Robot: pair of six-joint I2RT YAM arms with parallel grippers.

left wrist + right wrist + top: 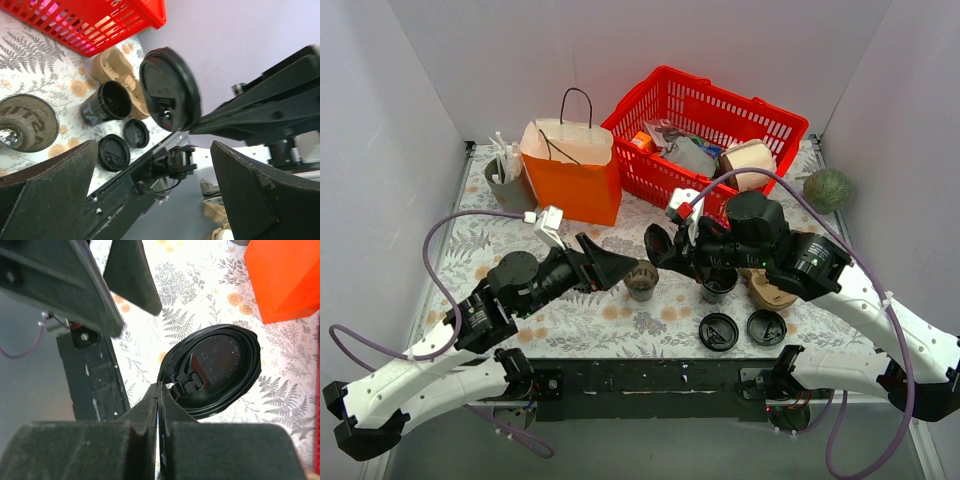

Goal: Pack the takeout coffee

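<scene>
The brown-inside coffee cup [641, 281] stands open on the floral tablecloth; it also shows in the left wrist view [22, 122]. My right gripper [668, 252] is shut on the rim of a round black lid [215, 370], held on edge in the air just right of and above that cup. The lid also shows in the left wrist view [167, 90]. My left gripper [623, 268] is open and empty, just left of the cup, its fingers [50, 190] spread wide. A like black-inside cup [718, 285] stands to the right.
Two loose black lids [718, 331] [766, 327] lie near the front edge. A cardboard cup carrier [770, 292] sits right of the black cup. An orange paper bag [575, 170], a red basket [740, 110] and a grey utensil holder [508, 182] stand at the back.
</scene>
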